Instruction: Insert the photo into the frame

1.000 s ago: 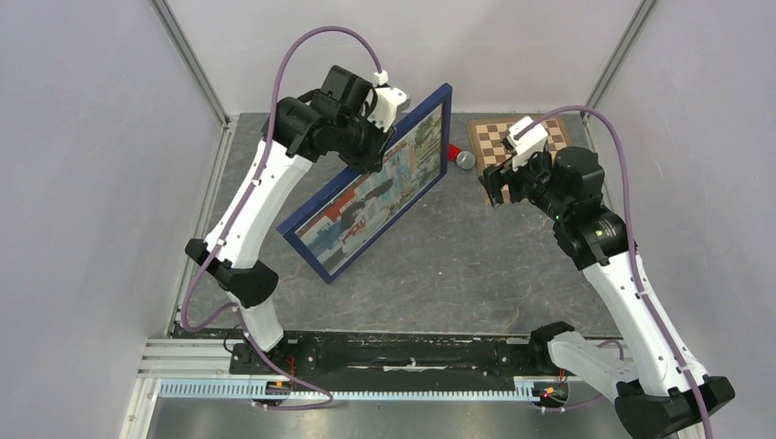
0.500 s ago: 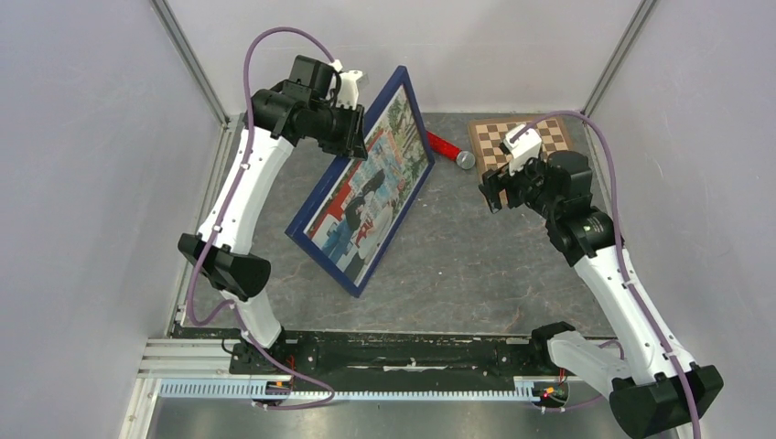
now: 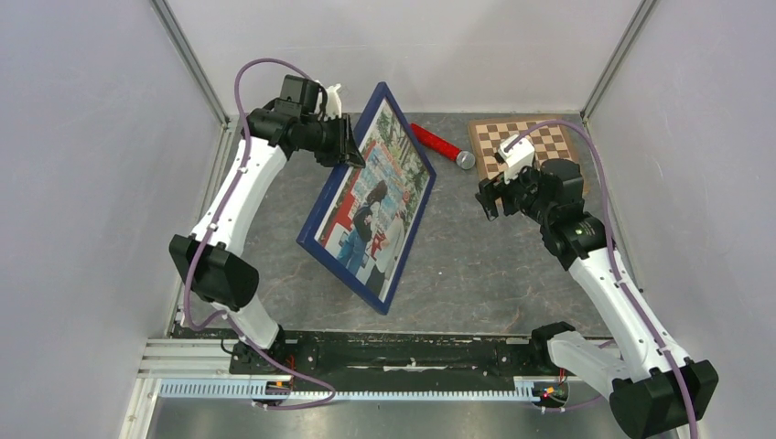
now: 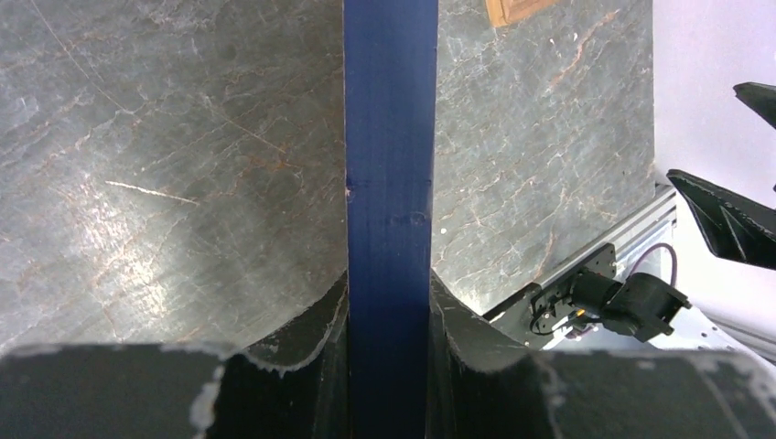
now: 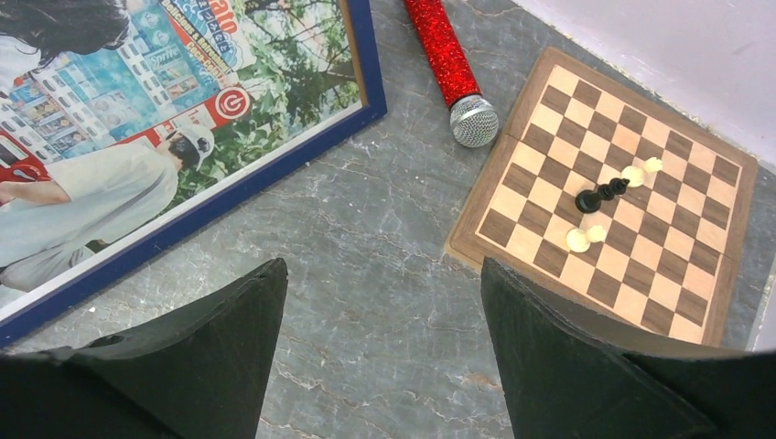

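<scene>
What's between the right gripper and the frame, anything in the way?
Nothing visible. The open right gripper hovers over bare table beside the frame, which the left gripper holds tilted by its edge. The microphone and chessboard lie farther back, off that path.

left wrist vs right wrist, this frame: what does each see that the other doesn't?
Only left wrist: the left tool shut on the frame, seen edge-on as a dark blue strip, and the metal rail at the table's near edge.
Only right wrist: the photo behind the frame's blue border, the red microphone, the chess pieces, and the right tool open and empty.
Both: the frame and the grey table.
</scene>
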`<act>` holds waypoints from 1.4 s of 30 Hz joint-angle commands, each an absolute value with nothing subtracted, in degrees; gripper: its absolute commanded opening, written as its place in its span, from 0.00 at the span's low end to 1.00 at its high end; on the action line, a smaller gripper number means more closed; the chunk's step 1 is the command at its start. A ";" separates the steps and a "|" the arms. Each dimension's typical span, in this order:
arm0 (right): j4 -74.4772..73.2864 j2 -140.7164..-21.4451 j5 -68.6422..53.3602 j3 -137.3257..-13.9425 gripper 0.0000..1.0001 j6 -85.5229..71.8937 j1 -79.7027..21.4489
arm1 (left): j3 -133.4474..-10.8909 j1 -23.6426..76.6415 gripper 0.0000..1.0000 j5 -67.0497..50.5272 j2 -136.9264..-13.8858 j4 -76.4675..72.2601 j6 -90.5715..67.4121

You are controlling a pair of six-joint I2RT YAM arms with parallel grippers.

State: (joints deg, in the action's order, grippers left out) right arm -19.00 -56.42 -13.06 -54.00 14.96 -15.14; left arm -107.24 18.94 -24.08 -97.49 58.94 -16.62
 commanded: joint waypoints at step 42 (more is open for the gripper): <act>6.07 -60.22 -27.16 -35.72 0.80 7.59 -14.50 | -43.85 7.78 0.02 -30.02 -74.28 -4.74 -41.64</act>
